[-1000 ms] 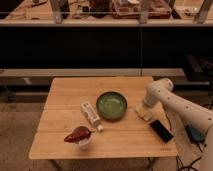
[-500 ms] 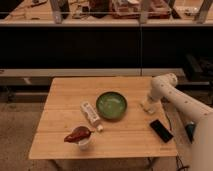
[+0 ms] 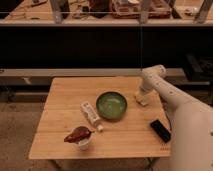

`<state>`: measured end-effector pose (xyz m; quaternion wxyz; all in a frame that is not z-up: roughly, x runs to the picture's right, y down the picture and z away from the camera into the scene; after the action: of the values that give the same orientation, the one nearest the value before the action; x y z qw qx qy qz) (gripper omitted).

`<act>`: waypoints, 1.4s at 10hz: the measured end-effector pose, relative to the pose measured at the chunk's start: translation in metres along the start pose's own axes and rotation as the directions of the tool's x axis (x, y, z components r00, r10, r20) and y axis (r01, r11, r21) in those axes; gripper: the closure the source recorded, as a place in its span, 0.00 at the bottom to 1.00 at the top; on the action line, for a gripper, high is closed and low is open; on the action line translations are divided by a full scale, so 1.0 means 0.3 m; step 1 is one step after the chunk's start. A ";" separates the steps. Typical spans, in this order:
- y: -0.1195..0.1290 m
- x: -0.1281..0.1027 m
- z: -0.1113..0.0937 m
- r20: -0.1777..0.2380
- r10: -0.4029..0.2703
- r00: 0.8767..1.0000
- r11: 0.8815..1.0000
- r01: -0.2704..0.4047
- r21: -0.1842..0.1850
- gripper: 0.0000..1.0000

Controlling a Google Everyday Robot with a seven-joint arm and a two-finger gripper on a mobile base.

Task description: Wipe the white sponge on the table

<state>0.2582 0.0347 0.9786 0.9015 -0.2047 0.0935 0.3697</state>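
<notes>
Gripper [image 3: 141,94]: lowered right of the round green bowl [image 3: 111,105]; its hold cannot be told.
Sponge: small flat off-white pad [image 3: 143,100] beneath it, on the light wooden plank table [image 3: 65,100].
Writing: long white printed carton [image 3: 90,113] (print unreadable).

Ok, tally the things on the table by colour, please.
White: 4 (sponge, carton, cube, cup)
Green: 1 (bowl)
Black: 1 (flat slab)
Red-brown: 1 (lump on the cup)
Total: 7 on the table
Gripper is down at the sponge, beyond the bowl from the carton.
</notes>
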 end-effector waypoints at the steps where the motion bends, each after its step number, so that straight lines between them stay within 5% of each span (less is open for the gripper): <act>1: 0.045 -0.026 0.000 0.002 -0.025 1.000 1.000 0.025 -0.014 1.00; 5: 0.227 -0.030 -0.057 0.072 -0.127 0.989 0.988 0.133 -0.085 1.00; 8: 0.291 0.122 -0.098 0.092 -0.182 0.979 0.975 0.192 -0.109 1.00; 11: 0.213 0.264 -0.067 0.044 -0.158 0.987 0.983 0.161 -0.093 1.00; 14: 0.097 0.290 -0.046 0.018 -0.097 0.995 0.993 0.098 -0.063 1.00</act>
<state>0.2991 0.1021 0.9297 0.9122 -0.2350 0.0646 0.3295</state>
